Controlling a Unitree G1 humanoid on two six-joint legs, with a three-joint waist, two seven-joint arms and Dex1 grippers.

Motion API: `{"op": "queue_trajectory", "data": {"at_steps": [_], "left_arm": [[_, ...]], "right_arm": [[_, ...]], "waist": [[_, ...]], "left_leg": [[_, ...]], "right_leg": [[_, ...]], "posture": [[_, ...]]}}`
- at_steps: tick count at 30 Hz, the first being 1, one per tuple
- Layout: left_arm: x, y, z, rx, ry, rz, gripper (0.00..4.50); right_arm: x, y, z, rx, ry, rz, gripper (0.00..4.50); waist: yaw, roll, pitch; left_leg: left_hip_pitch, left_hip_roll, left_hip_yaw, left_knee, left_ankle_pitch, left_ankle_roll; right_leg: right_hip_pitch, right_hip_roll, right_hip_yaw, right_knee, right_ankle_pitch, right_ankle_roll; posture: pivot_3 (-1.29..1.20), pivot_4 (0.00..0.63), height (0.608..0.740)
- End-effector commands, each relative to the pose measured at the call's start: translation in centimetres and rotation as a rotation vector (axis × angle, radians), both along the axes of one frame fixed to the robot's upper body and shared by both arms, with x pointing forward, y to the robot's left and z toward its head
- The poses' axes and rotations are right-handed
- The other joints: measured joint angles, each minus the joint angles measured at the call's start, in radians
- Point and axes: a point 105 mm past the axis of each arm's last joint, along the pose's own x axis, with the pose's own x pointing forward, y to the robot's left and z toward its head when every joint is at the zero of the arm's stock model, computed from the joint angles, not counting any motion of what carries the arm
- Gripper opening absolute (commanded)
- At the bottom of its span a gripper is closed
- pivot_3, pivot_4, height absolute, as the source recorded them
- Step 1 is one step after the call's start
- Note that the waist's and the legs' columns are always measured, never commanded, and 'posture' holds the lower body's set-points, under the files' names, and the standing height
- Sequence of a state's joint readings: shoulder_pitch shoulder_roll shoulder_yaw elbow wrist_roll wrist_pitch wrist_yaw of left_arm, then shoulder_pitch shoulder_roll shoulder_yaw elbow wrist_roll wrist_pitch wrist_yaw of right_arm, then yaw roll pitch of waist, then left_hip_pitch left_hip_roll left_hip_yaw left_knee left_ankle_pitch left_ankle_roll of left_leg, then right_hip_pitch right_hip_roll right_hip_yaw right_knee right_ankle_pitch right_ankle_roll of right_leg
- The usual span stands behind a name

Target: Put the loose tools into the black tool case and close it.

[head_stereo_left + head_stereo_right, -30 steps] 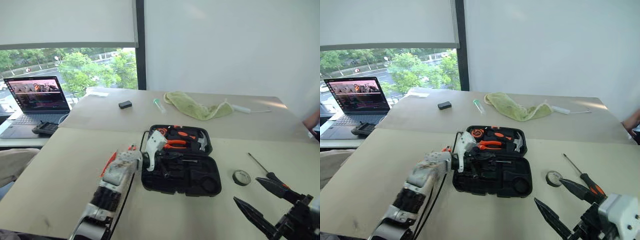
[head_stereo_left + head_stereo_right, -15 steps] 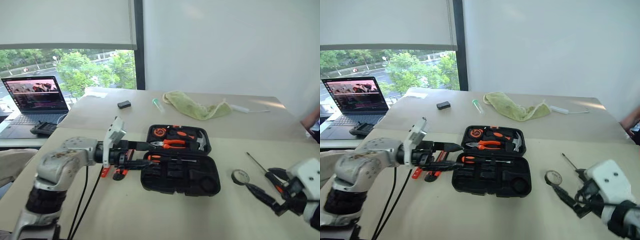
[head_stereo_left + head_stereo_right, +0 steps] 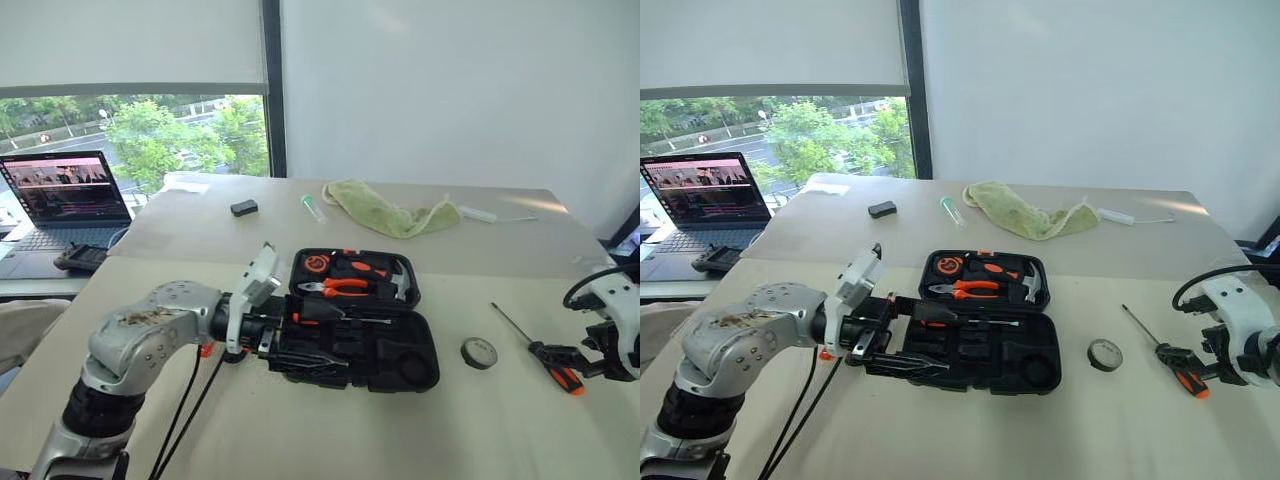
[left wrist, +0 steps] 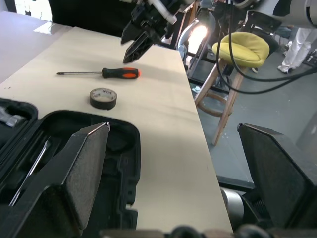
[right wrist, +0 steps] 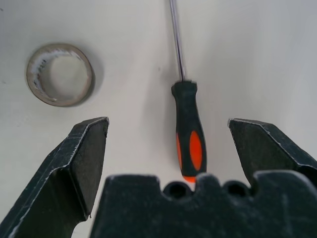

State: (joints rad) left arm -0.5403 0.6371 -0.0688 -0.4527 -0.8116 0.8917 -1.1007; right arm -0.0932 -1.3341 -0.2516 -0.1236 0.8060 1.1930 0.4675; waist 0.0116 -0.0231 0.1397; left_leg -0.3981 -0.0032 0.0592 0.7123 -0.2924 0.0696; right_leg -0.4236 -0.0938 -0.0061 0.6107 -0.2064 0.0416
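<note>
- Beige bench [image 3: 330, 430] under a white wall, with a window and a lowered blind on the robot's left.
- Black tool case [image 3: 360, 320] lies open near the middle of the bench, lid flat toward the wall, tray toward the robot.
- Orange-handled pliers [image 3: 335, 288] and a steel hammer [image 3: 403, 283] sit in the lid's slots; a slim screwdriver [image 3: 345, 321] lies along the far edge of the tray.
- Left gripper [image 3: 300, 335] reaches in level from the robot's left over the tray's near-left part, its jaws spread wide with nothing between them.
- Small black tape roll [image 3: 480, 352] lies flat on the bench to the right of the case, apart from it.
- Orange-and-black screwdriver [image 3: 540, 346] lies just to the right of the roll, its shaft pointing toward the wall and its handle toward the robot.
- Right gripper [image 5: 168, 134] hangs over that handle, jaws wide, one finger on each side of it, not touching it.
- Farther back lie a green cloth [image 3: 390, 212], a small black block [image 3: 244, 208] and a clear tube [image 3: 315, 209].
- Laptop [image 3: 62, 200] stands open on a lower surface at far left.
</note>
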Motion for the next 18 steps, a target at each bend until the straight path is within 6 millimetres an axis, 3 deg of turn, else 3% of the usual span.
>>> {"op": "queue_trajectory", "data": {"at_steps": [1,10,18], "left_arm": [[-0.5,-1.1,0.8,-0.024,-0.058,-0.027,4.46],[0.8,-1.5,0.1,0.020,-0.129,0.019,4.46],[0.9,-1.4,0.2,0.003,-0.149,0.033,4.50]], "right_arm": [[1.3,-0.2,0.0,0.011,-0.011,0.031,4.50],[3.7,-2.1,-3.6,-0.024,0.065,0.023,4.50],[4.2,-3.3,-4.7,-0.062,0.099,0.025,2.19]], "waist": [[0.000,0.000,0.000],[-0.001,0.000,0.000],[0.001,0.002,0.000]], "left_leg": [[0.000,0.000,0.000,0.000,0.000,0.000],[0.001,0.000,0.001,0.000,0.000,0.000],[0.001,0.000,0.001,0.000,0.000,-0.001]], "right_leg": [[0.000,0.000,0.000,0.000,0.000,0.000],[0.000,0.001,0.001,0.000,0.000,0.001],[0.000,0.000,0.000,0.000,0.001,0.001]], "posture": [[0.00,0.150,0.740],[0.00,0.150,0.740],[0.00,0.150,0.740]]}}
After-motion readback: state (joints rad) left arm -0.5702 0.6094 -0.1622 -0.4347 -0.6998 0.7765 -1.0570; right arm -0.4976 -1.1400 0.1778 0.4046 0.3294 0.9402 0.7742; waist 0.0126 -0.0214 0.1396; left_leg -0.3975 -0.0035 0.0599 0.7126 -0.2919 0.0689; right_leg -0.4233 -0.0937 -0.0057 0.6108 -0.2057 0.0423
